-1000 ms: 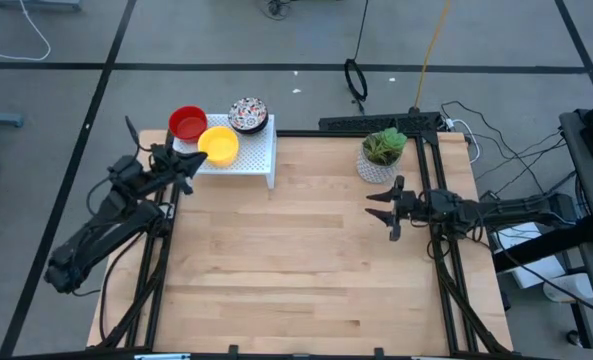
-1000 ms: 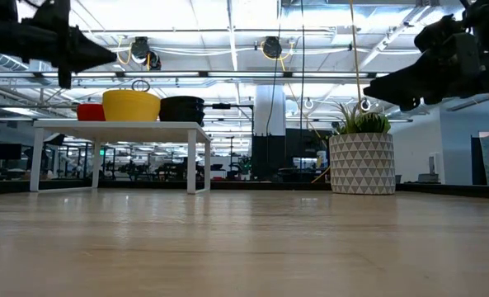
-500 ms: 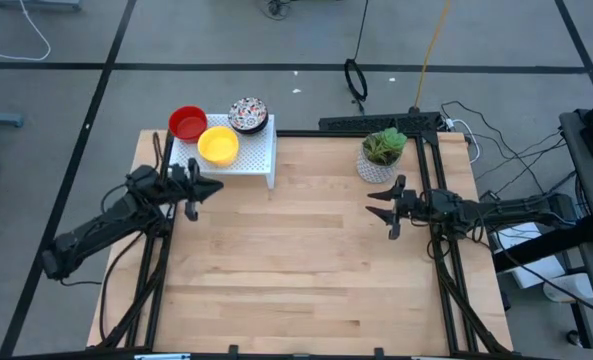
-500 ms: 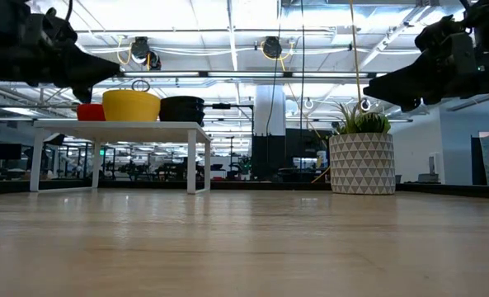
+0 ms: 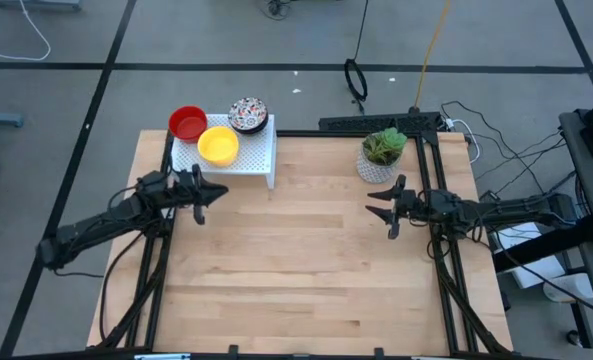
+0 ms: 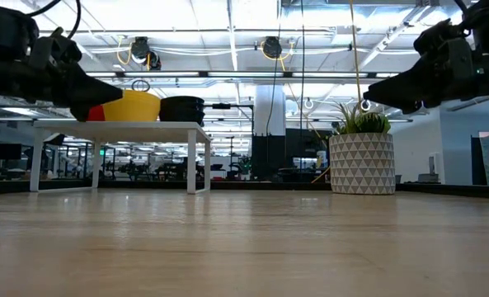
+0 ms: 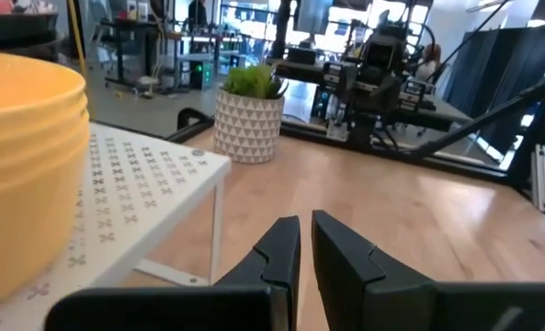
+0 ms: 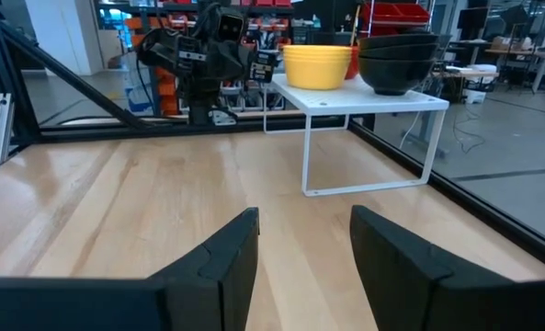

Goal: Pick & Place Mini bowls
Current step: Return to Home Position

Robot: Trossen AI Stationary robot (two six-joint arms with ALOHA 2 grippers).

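High view: white perforated rack [image 5: 248,157] at the table's [image 5: 306,270] far left corner. 3 stacks of mini bowls sit on it: red stack [image 5: 187,123] at the far left edge, yellow stack [image 5: 218,145] nearer the front, speckled stack [image 5: 248,114] at the far edge towards the right. Only this view shows the speckled inside of the top bowl.

Low view: the speckled stack [image 6: 182,109] reads as dark from the side. The yellow stack [image 6: 134,106] is next to it. The red stack [image 6: 96,113] is mostly hidden behind the left arm. The rack [image 6: 145,126] stands on thin legs with open space under it.

Left wrist view: the yellow stack [image 7: 19,165] is close up and shows several layered rims, which the top view does not reveal. The plant pot [image 7: 247,124] stands beyond the rack [image 7: 139,198].

Left gripper [image 5: 219,190]: above the table just in front of the rack, holding nothing. Its own camera shows the fingers [image 7: 279,250] drawn narrow, only a slit between them.

Right gripper [image 5: 373,205]: above the table's right side, near the plant pot [image 5: 381,156], pointing towards the centre. Its own camera shows the fingers [image 8: 226,253] spread wide and nothing between them. Across the table it sees the yellow stack [image 8: 316,66] and speckled stack [image 8: 396,62] on the rack [image 8: 369,99].
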